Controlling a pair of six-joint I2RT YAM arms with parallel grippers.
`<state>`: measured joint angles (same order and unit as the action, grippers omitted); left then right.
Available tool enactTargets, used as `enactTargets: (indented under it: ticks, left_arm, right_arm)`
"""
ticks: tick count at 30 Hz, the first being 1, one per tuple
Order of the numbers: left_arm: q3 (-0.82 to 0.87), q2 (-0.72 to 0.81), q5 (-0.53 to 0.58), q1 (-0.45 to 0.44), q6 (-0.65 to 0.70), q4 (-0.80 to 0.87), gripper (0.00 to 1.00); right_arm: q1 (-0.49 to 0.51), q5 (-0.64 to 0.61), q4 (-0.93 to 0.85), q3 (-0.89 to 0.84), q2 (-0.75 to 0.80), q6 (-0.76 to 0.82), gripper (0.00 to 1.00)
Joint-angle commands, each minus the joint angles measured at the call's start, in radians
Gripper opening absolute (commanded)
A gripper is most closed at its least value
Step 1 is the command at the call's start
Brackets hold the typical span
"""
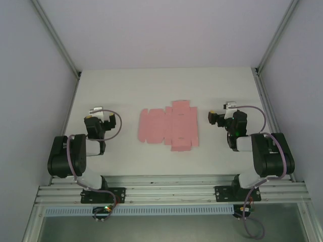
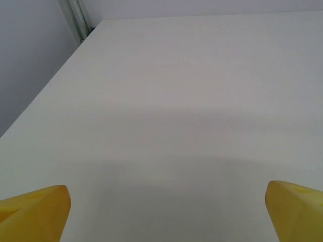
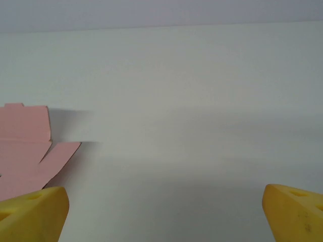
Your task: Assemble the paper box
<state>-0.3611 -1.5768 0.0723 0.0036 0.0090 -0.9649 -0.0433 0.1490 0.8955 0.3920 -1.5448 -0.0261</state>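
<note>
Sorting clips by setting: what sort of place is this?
Likely a lab robot workcell: plain white table walled by blank grey panels, aluminium rail carrying black robot arms, one pale pink card sheet.

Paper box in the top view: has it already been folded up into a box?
No, the paper box lies as a flat, unfolded die-cut sheet on the table, with its flaps spread out.

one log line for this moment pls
stage: not started | paper box: flat unfolded sheet, untouched | left gripper: open, empty | right gripper: open, empty
</note>
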Motion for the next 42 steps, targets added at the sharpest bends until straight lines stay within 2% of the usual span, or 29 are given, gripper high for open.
enactTargets:
  ticks: [1,6,32,34,36,39,42]
  left_arm:
    - [-0.024,0.011,-0.039,-0.009,0.029,0.023,1.0]
    - [-0.034,0.011,-0.076,0.011,0.015,0.045,1.0]
    - [-0.037,0.01,-0.08,0.013,0.013,0.049,1.0]
    - [-0.062,0.043,-0.075,0.013,0.011,0.115,1.0]
    - [-0.095,0.125,-0.056,0.011,0.007,0.246,1.0]
    - [-0.126,0.269,-0.035,-0.001,-0.016,0.406,1.0]
    - [-0.212,0.362,-0.112,-0.016,-0.138,0.652,1.0]
  right_arm:
    - [-0.001,-0.003,0.025,0.0,0.0,-0.005,1.0]
    - [0.0,-0.005,0.022,0.002,0.0,-0.005,1.0]
    - [0.001,-0.008,0.02,0.001,0.002,-0.005,1.0]
    - [0.0,-0.013,0.018,0.004,0.007,-0.007,1.0]
    - [0.004,-0.033,-0.082,0.036,0.06,-0.01,1.0]
    - [0.038,-0.091,-0.377,0.14,0.185,-0.007,0.99]
    - [0.09,-0.12,-0.727,0.299,0.248,-0.114,0.99]
